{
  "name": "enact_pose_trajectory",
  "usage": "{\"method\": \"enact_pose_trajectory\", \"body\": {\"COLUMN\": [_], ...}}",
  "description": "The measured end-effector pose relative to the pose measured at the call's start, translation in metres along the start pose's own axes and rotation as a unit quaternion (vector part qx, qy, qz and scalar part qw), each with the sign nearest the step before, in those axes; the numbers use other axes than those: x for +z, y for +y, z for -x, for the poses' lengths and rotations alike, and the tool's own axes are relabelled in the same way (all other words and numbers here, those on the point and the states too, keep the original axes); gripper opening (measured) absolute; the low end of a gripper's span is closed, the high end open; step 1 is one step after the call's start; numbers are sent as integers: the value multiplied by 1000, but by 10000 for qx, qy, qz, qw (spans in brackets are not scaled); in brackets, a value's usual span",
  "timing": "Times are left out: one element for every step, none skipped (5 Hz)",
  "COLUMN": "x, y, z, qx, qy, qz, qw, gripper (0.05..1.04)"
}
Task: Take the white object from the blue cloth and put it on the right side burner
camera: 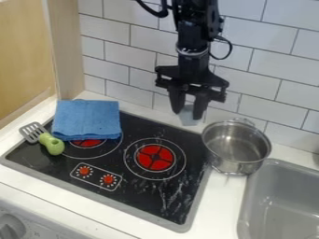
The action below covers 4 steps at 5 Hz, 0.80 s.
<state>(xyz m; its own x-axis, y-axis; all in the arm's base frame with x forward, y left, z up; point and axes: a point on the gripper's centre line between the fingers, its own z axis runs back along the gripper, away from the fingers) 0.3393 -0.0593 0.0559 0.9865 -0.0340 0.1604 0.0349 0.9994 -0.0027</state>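
Bright, even light over the counter [218, 210] — soft glints along the metal pot [240, 163].

From beyond the front edge of the tabletop [218, 200], toward its right, the camera looks down at a slant, facing the tiled wall [274, 70] and the back left corner. It stands near enough to frame the whole cooktop [149, 191] but crop the sink [283, 186].
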Motion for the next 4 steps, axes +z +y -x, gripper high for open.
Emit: {"method": "enact_pose_trajectory", "body": {"x": [-4,-10,-12,-24], "y": [2,7,7,12], "z": [6,14,15,21], "qx": [61,165,197,279], "qy": [90,179,161,324], "qz": [-21,-9,74,78], "qw": [9999,9997,9996,9991], "gripper": [393,393,393,393]}}
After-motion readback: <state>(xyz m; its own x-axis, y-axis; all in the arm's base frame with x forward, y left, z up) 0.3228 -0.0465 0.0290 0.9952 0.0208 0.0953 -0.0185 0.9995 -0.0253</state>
